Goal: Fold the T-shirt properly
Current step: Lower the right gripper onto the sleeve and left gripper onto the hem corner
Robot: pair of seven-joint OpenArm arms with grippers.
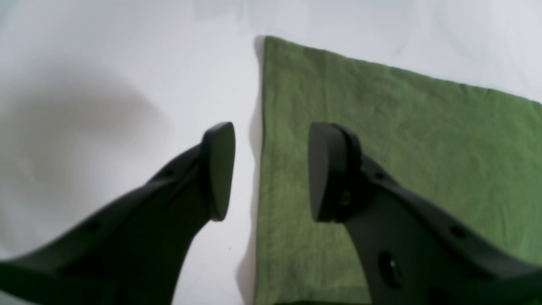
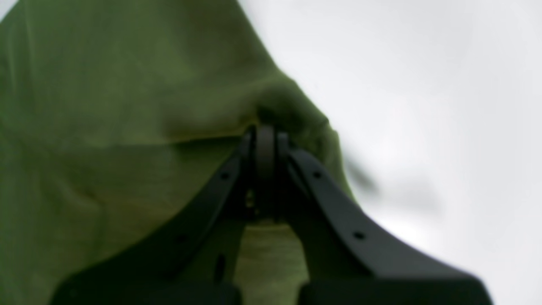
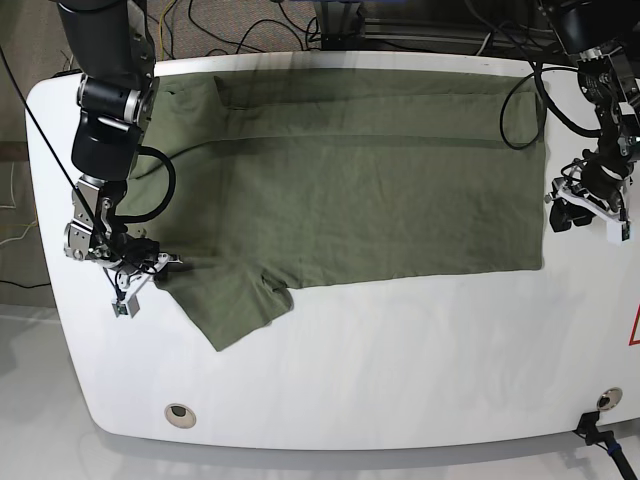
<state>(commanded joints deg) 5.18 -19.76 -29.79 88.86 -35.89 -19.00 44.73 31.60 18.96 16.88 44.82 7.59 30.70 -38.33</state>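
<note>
Right hand (image 2: 264,140) pinches the T-shirt (image 3: 360,200); left hand (image 1: 271,169) hangs open over its edge.

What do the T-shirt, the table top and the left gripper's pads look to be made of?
T-shirt: soft olive knit, probably cotton; matte, finely textured, creasing where pinched.
Table: smooth white top, likely laminate or painted board; faint sheen, soft shadows.
Left gripper: matte black fingers, seemingly moulded plastic; the pads look flat and smooth, perhaps rubber.
</note>
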